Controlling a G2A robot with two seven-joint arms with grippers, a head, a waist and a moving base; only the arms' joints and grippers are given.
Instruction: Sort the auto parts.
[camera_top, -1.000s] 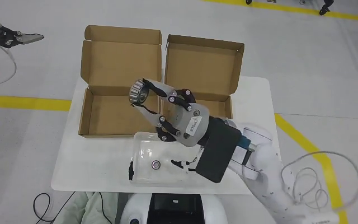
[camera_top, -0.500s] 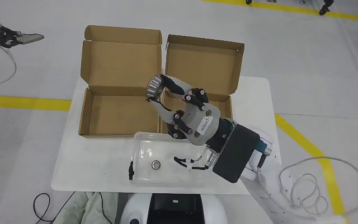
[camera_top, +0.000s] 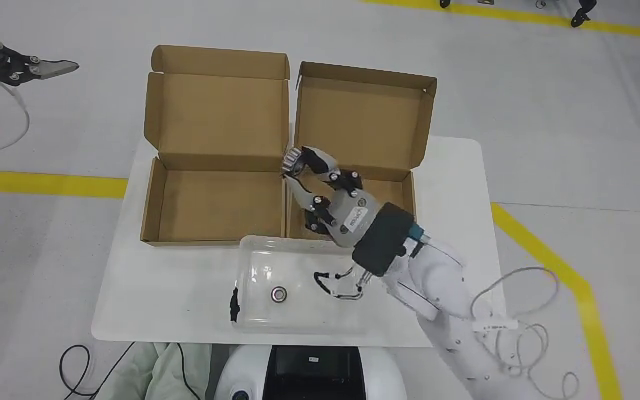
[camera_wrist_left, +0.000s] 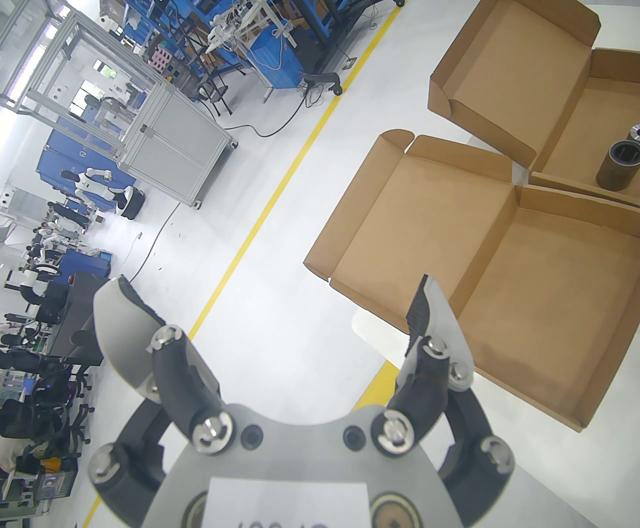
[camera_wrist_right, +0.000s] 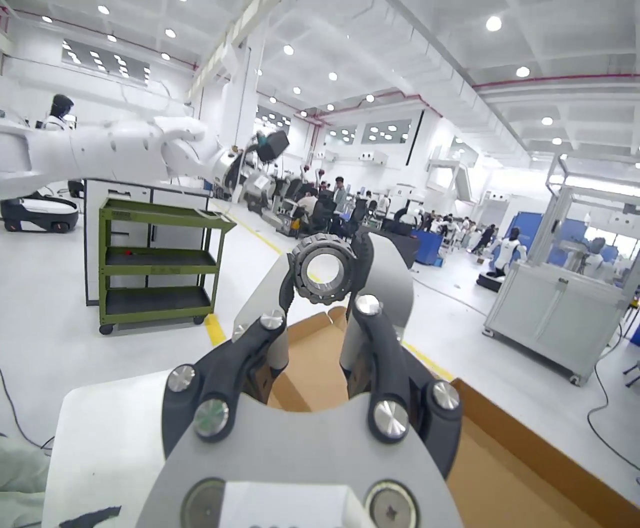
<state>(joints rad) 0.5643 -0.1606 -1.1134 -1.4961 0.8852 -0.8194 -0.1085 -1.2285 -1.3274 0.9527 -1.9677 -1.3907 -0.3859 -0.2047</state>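
Logging right gripper (camera_top: 300, 167) clamped on a ribbed metal bearing (camera_top: 296, 158), with fingers pinched on its outer rim from both sides. Found that bearing at 12 o'clock of the white table (camera_top: 455, 200), over the seam between two open cardboard boxes; cannot tell its height above them. Confirmed from the right wrist view: bearing (camera_wrist_right: 322, 296) held between the fingers (camera_wrist_right: 260, 300), bore facing the camera, cardboard beneath. Placed left box (camera_top: 205, 205) at 10 o'clock, right box (camera_top: 365, 120) at 1 o'clock, lids folded back toward 12. Noted inside the right box, from the left wrist view, a dark cylinder (camera_wrist_left: 617, 165) standing upright with a lighter metal part (camera_wrist_left: 634, 132) just beside it. Spotted clear plastic tray (camera_top: 258, 270) at 6 o'clock, holding a small round part (camera_top: 279, 294). Recorded left gripper (camera_wrist_left: 272, 300) off the table out toward 10 o'clock, above the floor, with fingers spread wide apart.
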